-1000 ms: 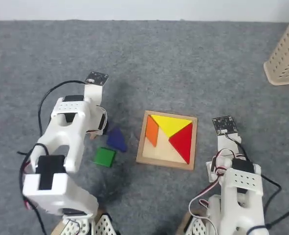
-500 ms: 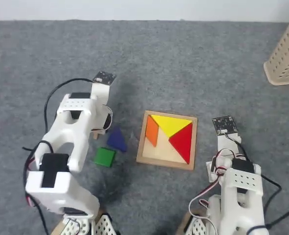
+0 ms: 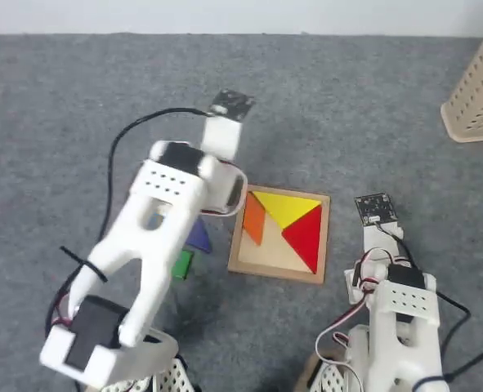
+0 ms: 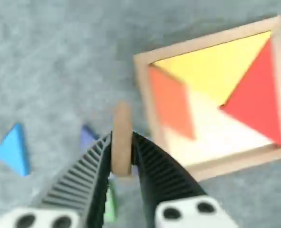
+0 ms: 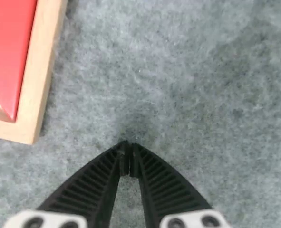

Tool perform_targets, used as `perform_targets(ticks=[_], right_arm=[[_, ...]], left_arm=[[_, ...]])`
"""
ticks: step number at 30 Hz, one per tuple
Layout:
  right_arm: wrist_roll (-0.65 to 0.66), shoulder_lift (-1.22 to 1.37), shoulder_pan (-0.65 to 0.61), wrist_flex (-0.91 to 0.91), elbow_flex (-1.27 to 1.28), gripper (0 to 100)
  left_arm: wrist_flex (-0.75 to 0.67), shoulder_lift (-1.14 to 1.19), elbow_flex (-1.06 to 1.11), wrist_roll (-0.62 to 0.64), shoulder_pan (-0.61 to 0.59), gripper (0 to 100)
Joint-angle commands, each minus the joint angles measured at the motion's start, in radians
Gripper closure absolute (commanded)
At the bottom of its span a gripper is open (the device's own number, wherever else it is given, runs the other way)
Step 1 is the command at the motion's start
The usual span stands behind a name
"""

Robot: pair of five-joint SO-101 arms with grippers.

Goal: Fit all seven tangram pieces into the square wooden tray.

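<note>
Tan piece: a flat piece in a wood tone is seen edge-on, clamped between the fingers of the left gripper and sticking out past the fingertips. Its outline cannot be told.

Left gripper: it is closed on the tan piece and held over the grey carpet, just beside the outer wall of the tray.

Square wooden tray: it lies flat on the carpet, just past the left gripper's fingertips and off to one side. In the high view its near rim is seen between the two arms.

Pieces in the tray: a yellow triangle is set along the far wall from the left gripper. A red triangle touches it along one edge. An orange piece is laid against the wall nearest the left gripper. The rest of the tray floor is bare pale wood.

Loose pieces: a dark blue piece is partly hidden just beside the left gripper's fingers. A green piece is glimpsed under them, closer to the wrist. A light blue triangle lies well apart, on the side away from the tray.

Right gripper: the fingers are pressed together with nothing between them, over bare carpet. A tray corner holding the tip of the red triangle is near, ahead of the fingertips and to one side.

Perforated wooden object: it stands at the table's far edge, well apart from both grippers.
</note>
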Motion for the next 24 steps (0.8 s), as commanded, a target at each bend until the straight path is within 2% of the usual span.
perform_targets(ticks=[1, 5, 12, 17, 24], right_arm=[[0.018, -0.028, 0.007, -0.021, -0.005, 98.9], [0.018, -0.028, 0.007, -0.021, -0.005, 98.9], [0.018, -0.028, 0.007, -0.021, -0.005, 98.9], [0.018, -0.028, 0.007, -0.021, -0.005, 98.9], [0.018, -0.028, 0.007, -0.021, -0.005, 98.9]], left_arm=[[-0.066, -0.005, -0.056, 0.052, 0.091, 99], [-0.063, 0.124, -0.099, 0.074, 0.158, 99], [-0.057, 0.334, -0.197, 0.241, 0.222, 99], [-0.035, 0.367, -0.234, 0.307, 0.219, 99], [-0.031, 0.376, -0.242, 0.307, 0.222, 99]])
